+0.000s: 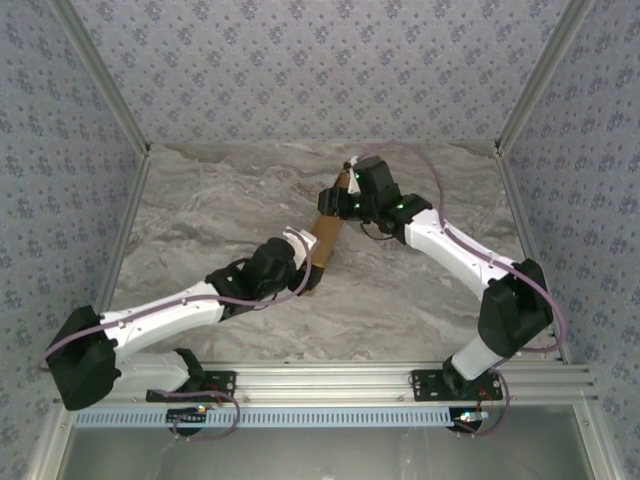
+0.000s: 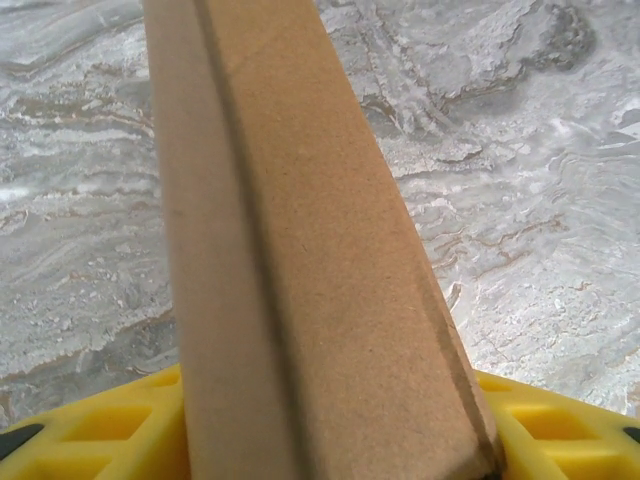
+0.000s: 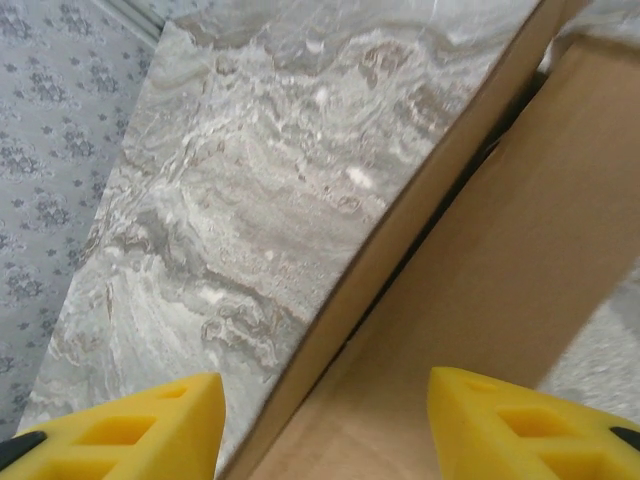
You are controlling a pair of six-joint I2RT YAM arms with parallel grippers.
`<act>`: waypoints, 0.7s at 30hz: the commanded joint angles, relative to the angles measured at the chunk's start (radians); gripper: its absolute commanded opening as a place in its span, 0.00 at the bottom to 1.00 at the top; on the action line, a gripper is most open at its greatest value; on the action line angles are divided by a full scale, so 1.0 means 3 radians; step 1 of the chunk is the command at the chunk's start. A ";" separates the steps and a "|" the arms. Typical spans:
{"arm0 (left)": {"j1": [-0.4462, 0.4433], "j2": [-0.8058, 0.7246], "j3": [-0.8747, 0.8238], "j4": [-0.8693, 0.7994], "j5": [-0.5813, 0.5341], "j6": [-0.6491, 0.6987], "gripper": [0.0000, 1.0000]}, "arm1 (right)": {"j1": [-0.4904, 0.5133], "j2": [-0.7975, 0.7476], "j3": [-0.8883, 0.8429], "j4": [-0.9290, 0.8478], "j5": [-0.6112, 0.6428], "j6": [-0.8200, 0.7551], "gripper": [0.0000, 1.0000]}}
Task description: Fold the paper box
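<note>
Left gripper (image 2: 335,400) pinches the box (image 2: 300,250): the brown cardboard fills the whole gap between its yellow fingers (image 2: 90,430), with each finger tight against a face. From above, this gripper (image 1: 300,262) meets the near end of the box (image 1: 327,240), which stands on edge as a narrow brown strip running away from the arms near the middle of the marble table (image 1: 220,200). The right gripper (image 1: 340,200) sits at the far end of that strip. Its wrist camera shows its jaws spread, with the right gripper (image 3: 325,400) straddling the cardboard. One fingertip (image 3: 150,420) is just beside a thin raised wall and the other overlaps a broad flat panel of the box (image 3: 500,250). A dark slit separates wall and panel, and what lies inside it cannot be made out. In the left wrist view a crease runs the length of the cardboard, and its lower right edge looks slightly frayed.
</note>
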 commanded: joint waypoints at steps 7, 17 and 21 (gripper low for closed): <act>0.0730 -0.0313 -0.0168 0.0435 0.1139 0.0657 0.44 | -0.0575 -0.0666 0.0032 -0.0206 -0.0138 -0.0969 0.61; 0.1564 -0.0167 -0.0070 0.0386 0.2929 0.1462 0.40 | -0.1227 -0.0788 -0.0213 -0.0010 -0.1105 -0.2050 0.63; 0.1682 -0.0023 0.0095 0.0019 0.3309 0.2117 0.37 | -0.1384 -0.0697 -0.0219 -0.0109 -0.1505 -0.2539 0.63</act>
